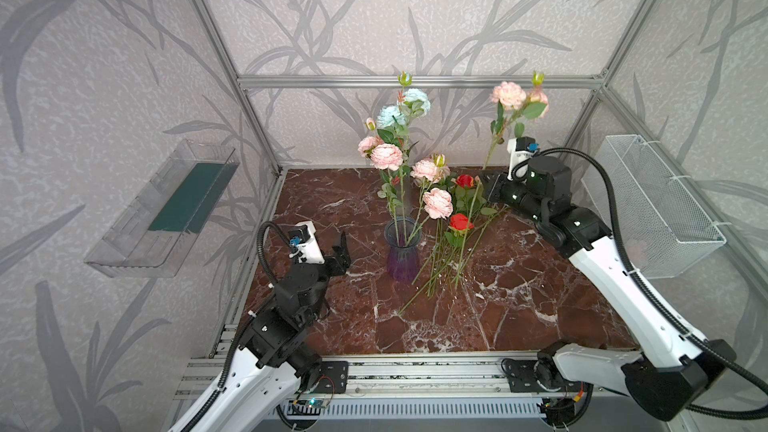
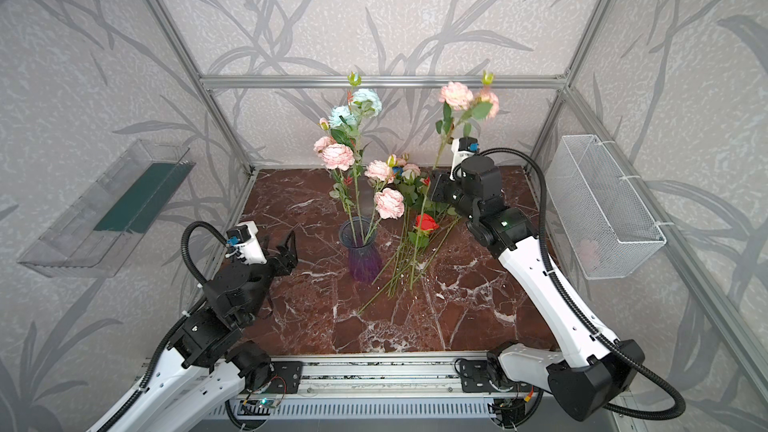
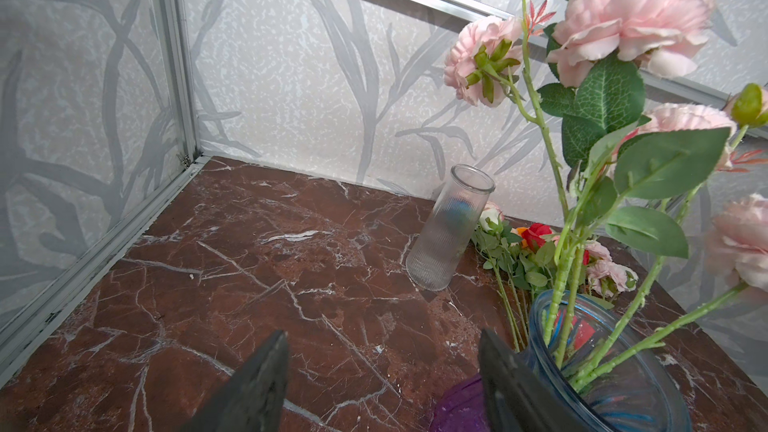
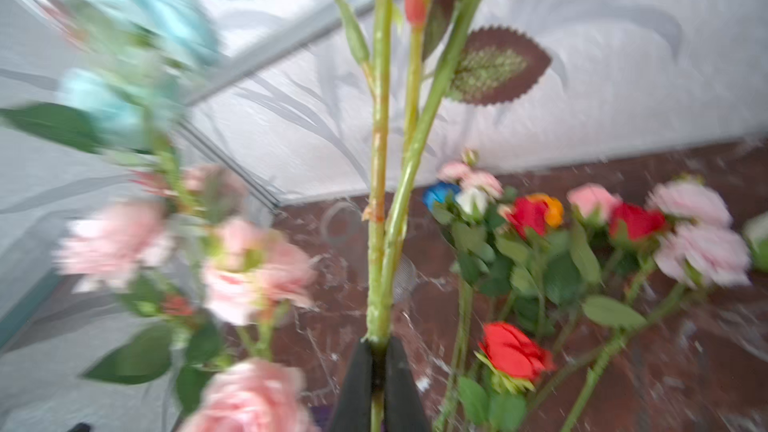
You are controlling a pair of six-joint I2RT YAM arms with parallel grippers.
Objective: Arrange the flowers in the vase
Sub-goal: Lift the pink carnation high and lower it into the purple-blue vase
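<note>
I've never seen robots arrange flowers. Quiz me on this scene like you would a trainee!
1. True or false: the left gripper holds a flower.
2. The right gripper is shut on: A) a pink-flowered stem; B) a cloth; C) nothing.
3. How many vases stand on the table?
Key: 1 false, its jaws stand open and empty; 2 A; 3 two, the purple vase and the clear ribbed vase.

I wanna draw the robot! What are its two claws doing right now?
Left gripper: open, holding nothing.
Right gripper: shut on the stem of a pink flower.
</note>
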